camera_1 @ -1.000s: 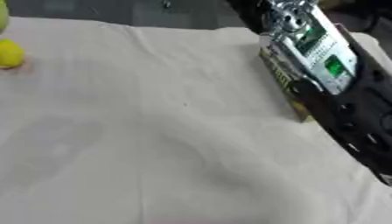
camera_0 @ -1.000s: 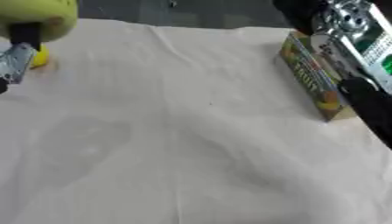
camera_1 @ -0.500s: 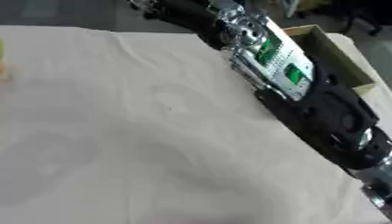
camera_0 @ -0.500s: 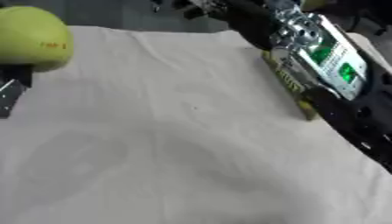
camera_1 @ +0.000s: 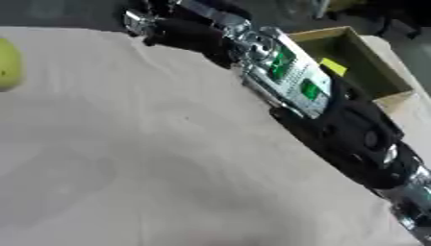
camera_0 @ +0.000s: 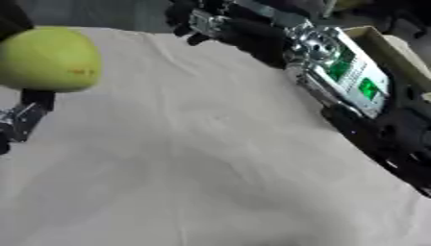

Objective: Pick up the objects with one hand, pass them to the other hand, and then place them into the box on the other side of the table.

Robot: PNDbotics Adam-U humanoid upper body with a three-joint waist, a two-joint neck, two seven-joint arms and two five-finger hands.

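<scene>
Reaching across the tabletop (camera_0: 194, 158), the right hand (camera_0: 198, 21) has stretched toward the left hand's (camera_0: 21, 120) gripped green fruit (camera_0: 49, 58), setting up the handover; whether its fingers are parted I cannot tell.

Both views come from the robot's head and look down at the table (camera_0: 210, 173) from close above, facing away from the robot toward 12 o'clock. The picture is tilted, so the far table edge runs askew. The two views share the white cloth and the right arm (camera_1: 295, 81), which crosses from 4 o'clock toward 12 o'clock. The right eye view is shifted: it shows more of the box (camera_1: 353, 62) at 2 o'clock, while the left eye view shows more toward 9 o'clock.
</scene>
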